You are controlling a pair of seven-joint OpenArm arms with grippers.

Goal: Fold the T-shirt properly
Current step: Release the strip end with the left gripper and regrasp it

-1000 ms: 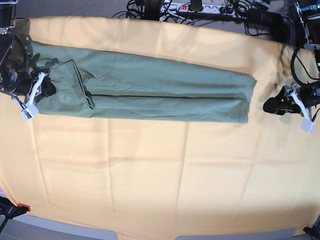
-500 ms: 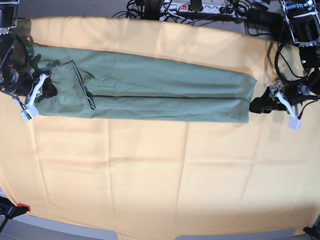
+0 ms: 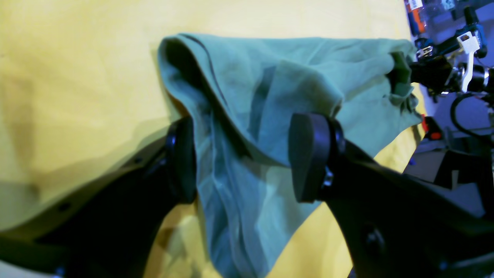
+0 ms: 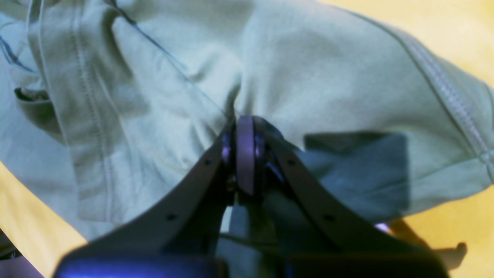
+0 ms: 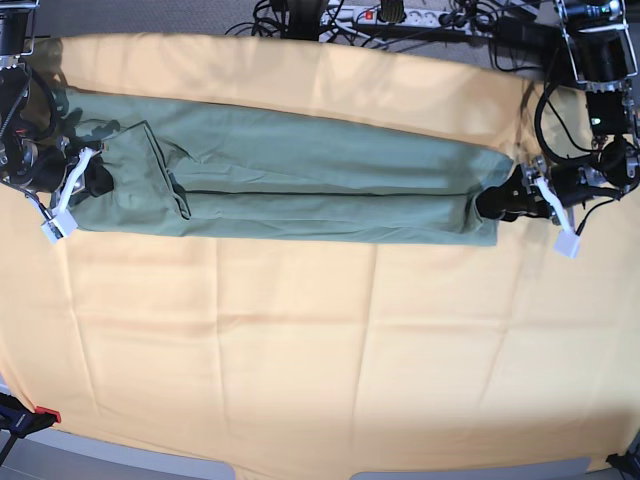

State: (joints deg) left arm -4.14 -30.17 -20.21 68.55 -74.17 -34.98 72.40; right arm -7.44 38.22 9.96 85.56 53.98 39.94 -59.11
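The sage-green T-shirt (image 5: 300,170) lies folded into a long strip across the far half of the table. My right gripper (image 5: 85,182) is at the strip's left end and is shut on the fabric; the right wrist view shows its jaws (image 4: 245,154) pinched together on a bunched fold of the T-shirt (image 4: 328,77). My left gripper (image 5: 497,205) is at the strip's right end. In the left wrist view it (image 3: 245,160) stands open, with the end of the T-shirt (image 3: 270,77) lying loose between its two pads (image 3: 308,158).
A yellow-orange table cloth (image 5: 300,340) covers the whole table. Cables and a power strip (image 5: 400,18) run along the far edge. A red-tipped clamp (image 5: 45,415) sits at the near left corner. The right arm's body (image 3: 440,73) shows at the far end in the left wrist view.
My left gripper has moved in from beyond the shirt's right end, and its open jaws now straddle that end. The right gripper has stayed shut on the left end.
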